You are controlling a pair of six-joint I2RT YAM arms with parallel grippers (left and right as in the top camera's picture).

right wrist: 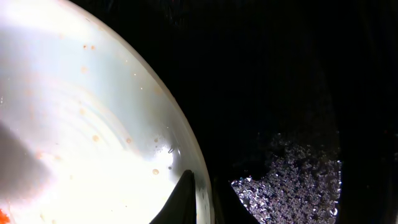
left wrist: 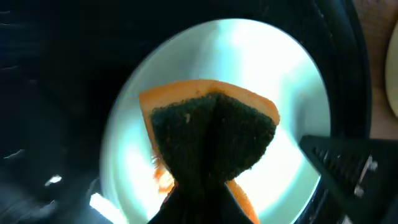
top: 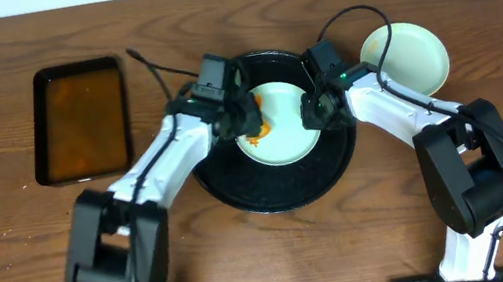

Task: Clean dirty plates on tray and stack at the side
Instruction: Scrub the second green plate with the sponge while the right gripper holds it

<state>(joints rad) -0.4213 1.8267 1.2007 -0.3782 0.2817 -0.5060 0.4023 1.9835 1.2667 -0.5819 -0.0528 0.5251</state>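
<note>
- The left gripper [left wrist: 200, 202] is at the bottom middle of its wrist view, clenched on a sponge [left wrist: 214, 134] that is orange with a dark green scouring face, folded into a wedge
- The sponge is held above the mint plate [left wrist: 249, 56], and an orange sauce smear [left wrist: 163, 177] shows just beside it at lower left
- The right gripper [right wrist: 203, 198] is at the bottom middle of its wrist view, clamped on the plate's rim with one finger inside and one outside
- Water droplets [right wrist: 292, 180] bead on the tray [right wrist: 280, 74] at lower right of that view
- In the overhead view, the mint plate lies in the upper middle of the round black tray, between the two grippers
- At upper right, a pale plate [top: 412, 57] rests on the table [top: 7, 261] beside the tray, a yellowish rim showing at its left edge
- At upper left, well apart, sits a rectangular tray [top: 82, 122] of orange-brown liquid
</note>
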